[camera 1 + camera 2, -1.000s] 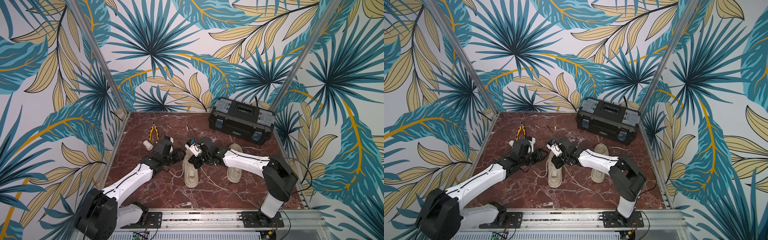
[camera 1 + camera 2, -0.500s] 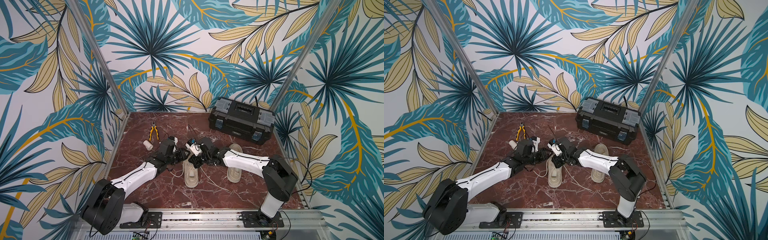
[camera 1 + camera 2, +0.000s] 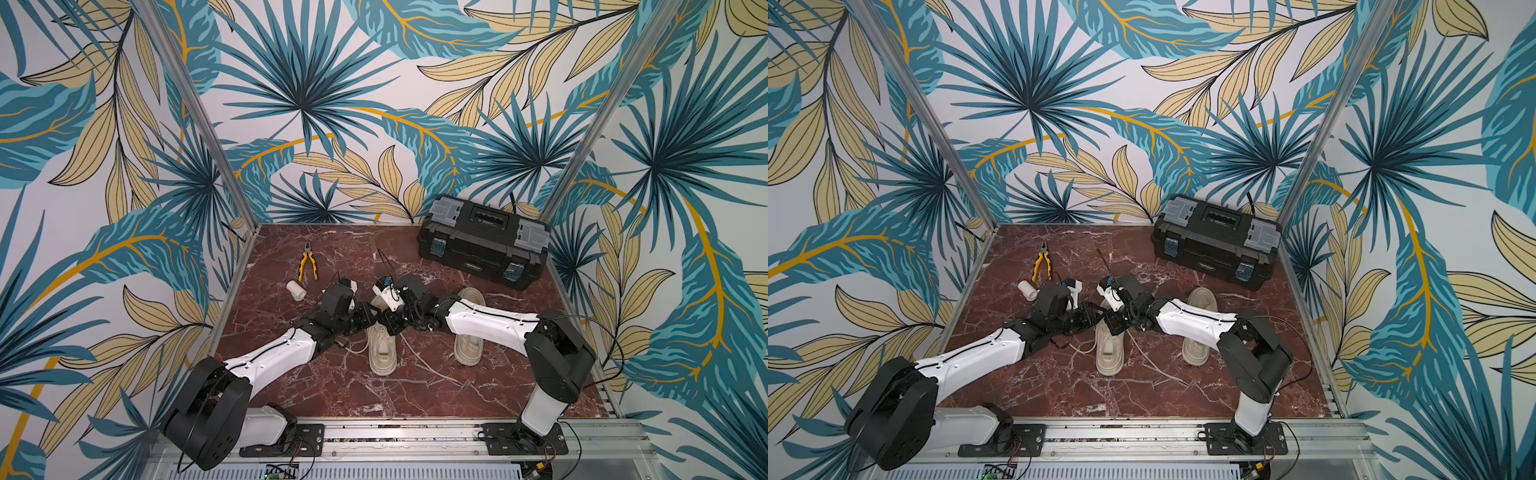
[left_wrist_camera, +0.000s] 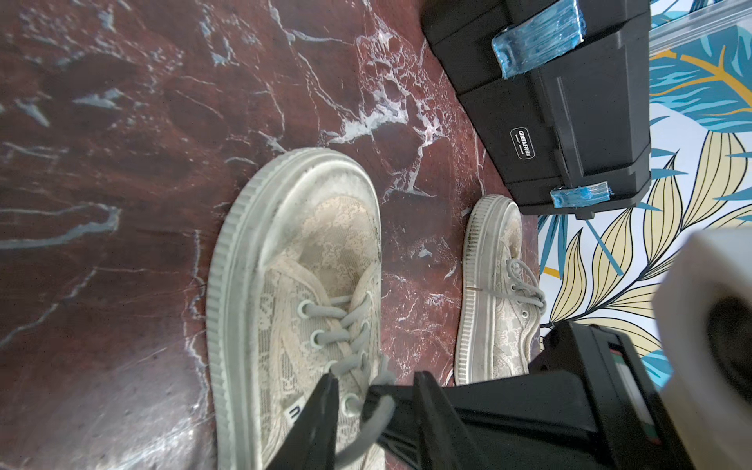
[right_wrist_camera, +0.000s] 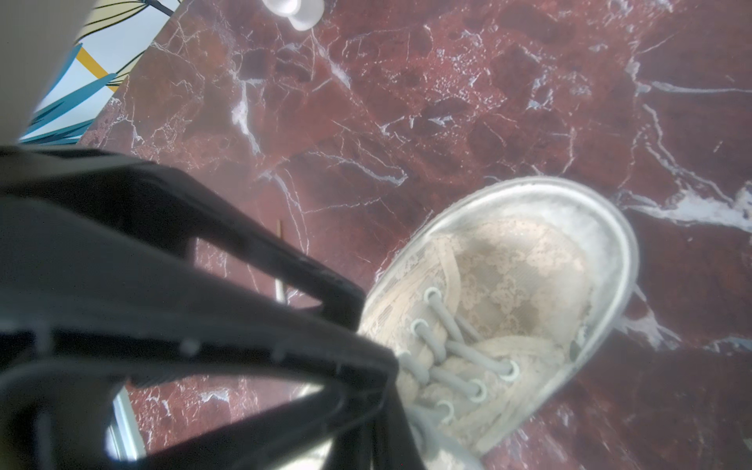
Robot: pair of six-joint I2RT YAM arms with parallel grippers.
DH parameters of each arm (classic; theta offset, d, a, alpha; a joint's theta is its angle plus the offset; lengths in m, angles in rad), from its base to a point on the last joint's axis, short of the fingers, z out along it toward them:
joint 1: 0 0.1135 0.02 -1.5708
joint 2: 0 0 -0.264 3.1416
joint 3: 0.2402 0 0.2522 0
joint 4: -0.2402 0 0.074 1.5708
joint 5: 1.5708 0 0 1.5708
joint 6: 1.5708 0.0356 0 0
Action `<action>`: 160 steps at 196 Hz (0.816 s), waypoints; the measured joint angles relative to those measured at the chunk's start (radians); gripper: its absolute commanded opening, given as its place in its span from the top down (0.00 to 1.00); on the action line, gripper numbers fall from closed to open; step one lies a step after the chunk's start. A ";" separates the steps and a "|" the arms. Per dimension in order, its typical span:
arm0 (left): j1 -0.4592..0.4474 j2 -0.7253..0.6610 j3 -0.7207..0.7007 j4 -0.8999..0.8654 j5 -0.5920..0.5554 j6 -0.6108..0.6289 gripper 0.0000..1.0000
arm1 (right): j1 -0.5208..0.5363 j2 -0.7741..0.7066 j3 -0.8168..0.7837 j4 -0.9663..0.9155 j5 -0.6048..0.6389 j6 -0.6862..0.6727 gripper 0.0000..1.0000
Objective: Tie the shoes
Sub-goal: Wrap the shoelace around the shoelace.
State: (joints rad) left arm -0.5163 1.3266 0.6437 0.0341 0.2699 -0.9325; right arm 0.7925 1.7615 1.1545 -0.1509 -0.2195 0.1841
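Note:
The shoes lie side by side on the red marble floor, toes toward the back. Both grippers meet over the lacing of the left-hand shoe (image 3: 382,349) (image 3: 1109,351) (image 4: 309,252) (image 5: 508,285). The other shoe (image 3: 468,340) (image 3: 1198,332) (image 4: 492,260) lies partly under the right arm. My right gripper (image 3: 384,324) (image 3: 1111,322) (image 5: 386,403) is shut on a grey lace (image 4: 368,427) near the top eyelets. My left gripper (image 3: 372,318) (image 3: 1094,320) (image 4: 375,380) is open, its jaws standing either side of that lace and the right gripper's tip.
A black toolbox (image 3: 482,245) (image 3: 1217,241) (image 4: 549,101) stands at the back right. Yellow-handled pliers (image 3: 307,262) and a white pipe fitting (image 3: 296,289) lie at the back left. A loose lace end (image 3: 424,361) trails over the floor between the shoes.
My left arm has reached right to the shoe's lacing and its jaws have narrowed around the lace. The right gripper has stayed in place, shut.

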 measured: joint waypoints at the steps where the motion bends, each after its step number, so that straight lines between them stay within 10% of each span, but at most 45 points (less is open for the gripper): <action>1: 0.000 0.001 0.000 0.001 0.000 -0.001 0.68 | 0.000 0.000 0.000 0.000 0.000 0.000 1.00; 73: -0.014 0.054 0.000 0.055 -0.008 -0.010 0.89 | 0.000 0.000 0.000 -0.014 0.003 0.006 0.96; 122: -0.024 0.056 0.000 0.059 0.001 0.002 0.96 | -0.001 -0.079 -0.009 -0.096 0.055 0.010 0.64; 160: -0.026 0.056 0.000 0.056 0.001 0.028 0.96 | -0.002 -0.256 -0.068 -0.257 0.152 0.032 0.58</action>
State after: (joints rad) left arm -0.5419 1.3823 0.6441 0.0902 0.2707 -0.9043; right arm 0.7910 1.5051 1.0870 -0.4076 -0.0677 0.2157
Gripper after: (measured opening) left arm 0.074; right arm 0.405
